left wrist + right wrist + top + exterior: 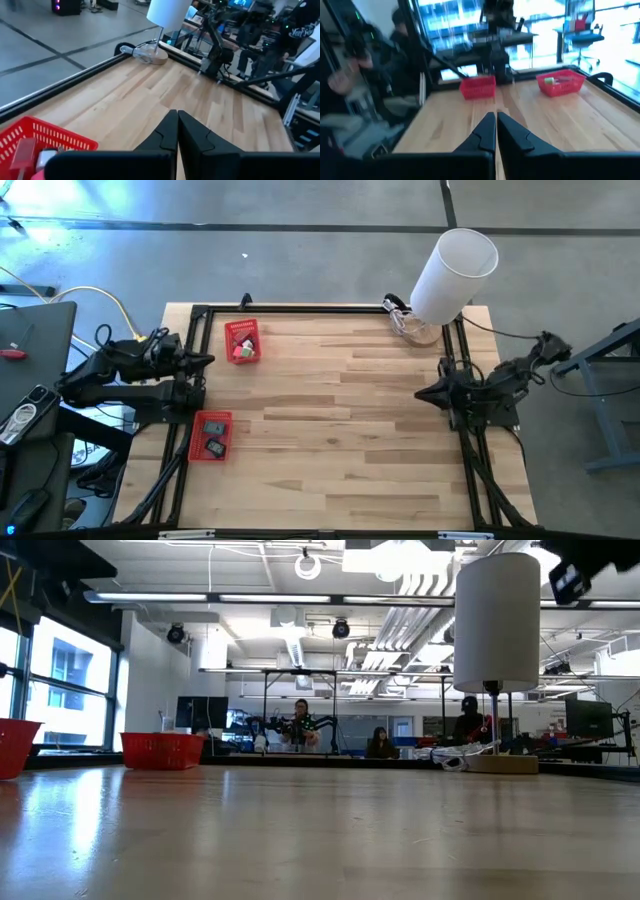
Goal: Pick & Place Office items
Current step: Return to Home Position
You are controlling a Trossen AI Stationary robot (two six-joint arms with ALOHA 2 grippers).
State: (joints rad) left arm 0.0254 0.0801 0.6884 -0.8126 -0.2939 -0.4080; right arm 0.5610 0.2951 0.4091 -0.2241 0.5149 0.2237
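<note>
The office items lie in two red mesh baskets at the table's left side. The far basket [243, 341] holds red, white and green pieces [240, 347]; the near basket [211, 436] holds dark and grey pieces [214, 446]. My left gripper [207, 360] is drawn back at the left edge between the two baskets, shut and empty, its fingers [170, 131] closed together. My right gripper [421, 393] is drawn back at the right edge, pointing level across the table, shut with nothing in it, fingers [489, 129] closed. Red and white pieces [27, 152] show in the far basket [47, 135].
A big white cylinder [455, 272] on a stand rises at the table's far right corner, with a clear coil [405, 320] at its foot. A black frame [320, 308] edges the table. Bare wood [340, 420] fills the middle. People stand beyond the table [300, 725].
</note>
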